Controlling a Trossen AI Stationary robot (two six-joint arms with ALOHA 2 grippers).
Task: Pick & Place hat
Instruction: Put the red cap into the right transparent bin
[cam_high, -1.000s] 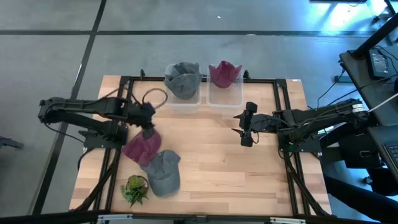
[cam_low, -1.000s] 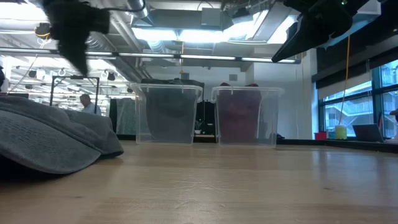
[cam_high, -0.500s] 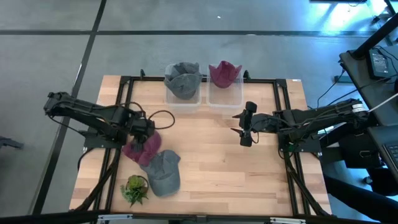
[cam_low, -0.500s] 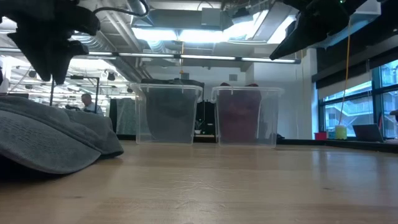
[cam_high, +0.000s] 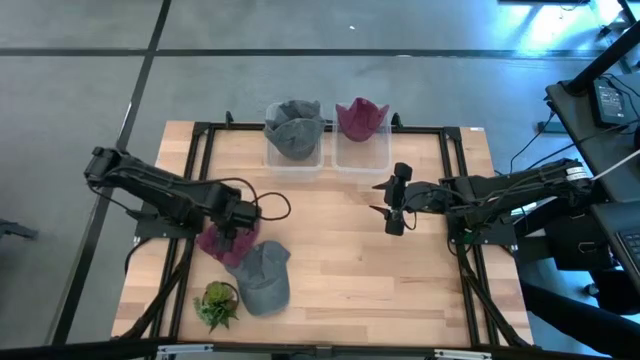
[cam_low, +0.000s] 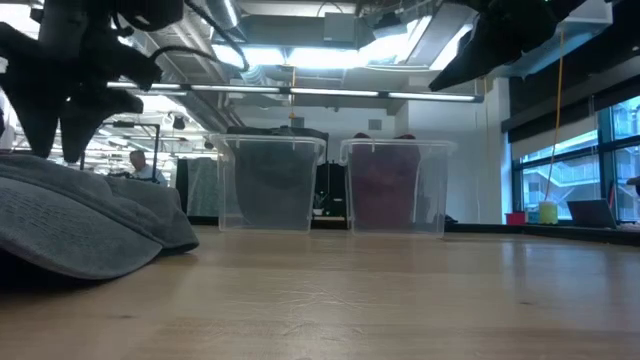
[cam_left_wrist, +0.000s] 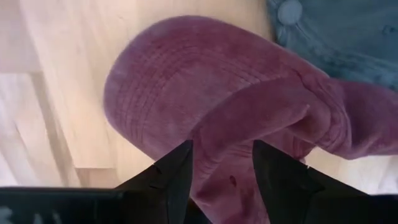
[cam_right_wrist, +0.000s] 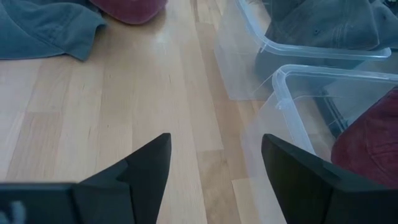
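A maroon hat (cam_high: 224, 244) lies crumpled on the table's left side, with a grey cap (cam_high: 263, 277) touching it on the near side. My left gripper (cam_high: 233, 220) is open and points down onto the maroon hat. In the left wrist view its fingers (cam_left_wrist: 222, 149) stand on either side of a raised fold (cam_left_wrist: 261, 112) of the hat. My right gripper (cam_high: 391, 208) is open and empty, held above the table right of centre. In the low view the grey cap (cam_low: 80, 215) hides the maroon hat. My left gripper comes at the maroon hat from above with open fingers on either side of a raised fold of the crown (cam_left_wrist: 227, 134). I cannot tell whether the fingers touch the cloth. The hat lies on the table.
Two clear bins stand at the far edge: one (cam_high: 295, 150) holds a grey hat, the other (cam_high: 362, 148) a maroon hat. A small green plant (cam_high: 217, 304) sits near the front left corner. Bare wood lies in the table's middle and right.
My left gripper has gone toward the table's near edge and down onto the maroon hat, its arm folding in behind it. The hats have stayed where they were.
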